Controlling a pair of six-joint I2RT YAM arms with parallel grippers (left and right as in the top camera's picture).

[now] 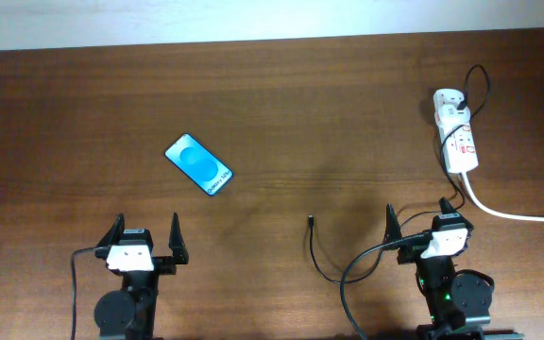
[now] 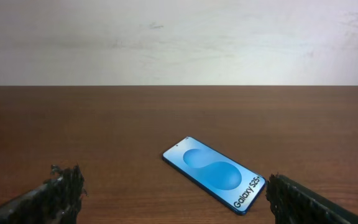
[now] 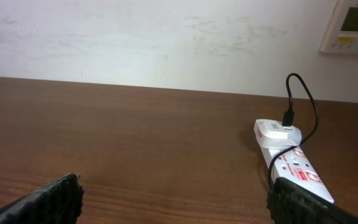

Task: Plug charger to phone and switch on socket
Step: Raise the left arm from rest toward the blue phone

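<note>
The phone (image 1: 198, 164) lies flat on the wooden table, blue screen up, left of centre; it shows in the left wrist view (image 2: 214, 173), ahead of my open left gripper (image 2: 174, 198) (image 1: 145, 237). The socket (image 1: 456, 139) is a white strip with red markings at the far right, a white adapter at its far end; it shows in the right wrist view (image 3: 289, 162). The charger cable (image 1: 323, 264) runs from the adapter down past my right gripper, and its plug tip (image 1: 310, 223) lies free on the table. My right gripper (image 1: 423, 223) (image 3: 176, 198) is open and empty.
A thick white cord (image 1: 518, 215) leaves the socket toward the right edge. Thicker black robot cables (image 1: 352, 283) loop near the right arm's base. A white wall runs along the table's far edge (image 1: 253, 42). A wall thermostat (image 3: 353, 25) shows at top right.
</note>
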